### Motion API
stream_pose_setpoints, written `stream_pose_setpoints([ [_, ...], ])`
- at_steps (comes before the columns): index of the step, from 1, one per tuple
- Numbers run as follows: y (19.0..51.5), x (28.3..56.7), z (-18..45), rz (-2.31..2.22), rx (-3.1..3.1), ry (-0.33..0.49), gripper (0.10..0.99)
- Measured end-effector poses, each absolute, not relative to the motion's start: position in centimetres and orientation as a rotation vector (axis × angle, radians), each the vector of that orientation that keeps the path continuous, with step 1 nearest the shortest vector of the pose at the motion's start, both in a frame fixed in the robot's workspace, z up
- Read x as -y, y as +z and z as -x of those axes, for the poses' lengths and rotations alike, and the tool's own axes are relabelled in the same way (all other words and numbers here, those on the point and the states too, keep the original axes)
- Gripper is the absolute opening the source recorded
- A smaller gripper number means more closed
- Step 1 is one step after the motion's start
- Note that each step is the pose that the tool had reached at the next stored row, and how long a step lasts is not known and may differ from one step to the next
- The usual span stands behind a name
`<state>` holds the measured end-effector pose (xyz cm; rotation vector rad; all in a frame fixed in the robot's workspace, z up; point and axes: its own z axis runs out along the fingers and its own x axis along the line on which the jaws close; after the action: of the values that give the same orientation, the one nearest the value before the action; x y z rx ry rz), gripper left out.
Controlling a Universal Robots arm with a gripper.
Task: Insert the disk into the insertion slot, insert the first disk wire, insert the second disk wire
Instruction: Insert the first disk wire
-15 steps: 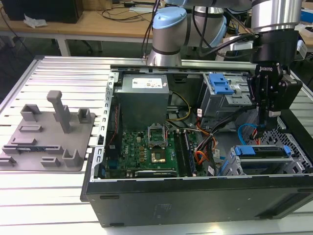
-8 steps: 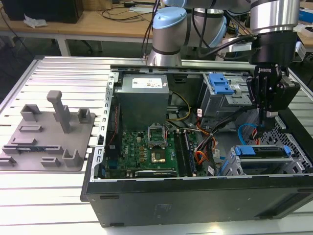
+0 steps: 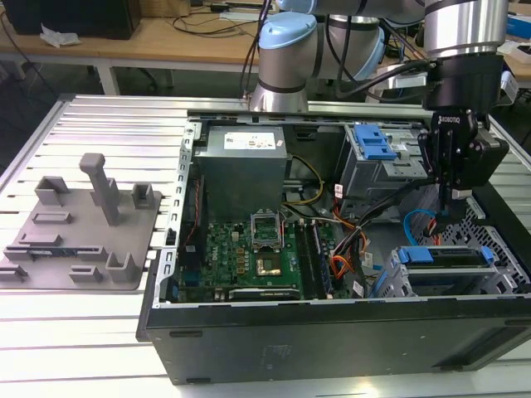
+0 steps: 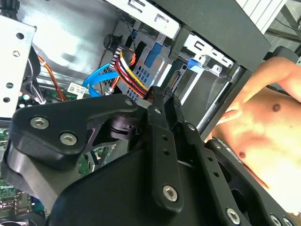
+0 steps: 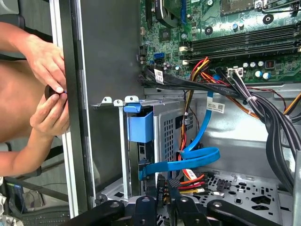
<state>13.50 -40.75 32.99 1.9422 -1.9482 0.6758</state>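
Claw (image 3: 448, 199) is down inside the open black PC case (image 3: 332, 332), pinched shut on the small dark plug of the second disk wire (image 4: 126, 70). That wire is a red/black/yellow bundle. The plug sits just beside the disk's rear edge; I can't tell if it's seated.

The disk (image 3: 444, 253), in its glossy blue plastic carrier, lies in the insertion slot (image 3: 506, 265), a grey perforated sheet-metal cage. The first disk wire (image 5: 200, 157), a flat light-blue ribbon, loops next to the claw with one end at the disk's back.

Green motherboard (image 3: 249, 257) is on the case floor. The case sits on a ribbed aluminium counter (image 3: 99, 124), with a grey moulded fixture plate (image 3: 75, 228) on the exterior view's left. A person's hands (image 5: 47, 94) are at the case rim. A wooden desk (image 3: 166, 33) stands behind.
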Motion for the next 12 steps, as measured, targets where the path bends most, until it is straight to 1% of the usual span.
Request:
stream_pose_setpoints([
  [1, 32.98, 40.75, -13.50, -1.942, 1.948, 0.676, 0.212],
  [2, 32.99, 40.75, -13.50, -1.942, 1.948, 0.676, 0.161],
  [9, 32.94, 40.72, -13.78, -1.937, 1.947, 0.667, 0.161],
  [12, 32.87, 40.67, -14.08, -1.930, 1.931, 0.628, 0.161],
])
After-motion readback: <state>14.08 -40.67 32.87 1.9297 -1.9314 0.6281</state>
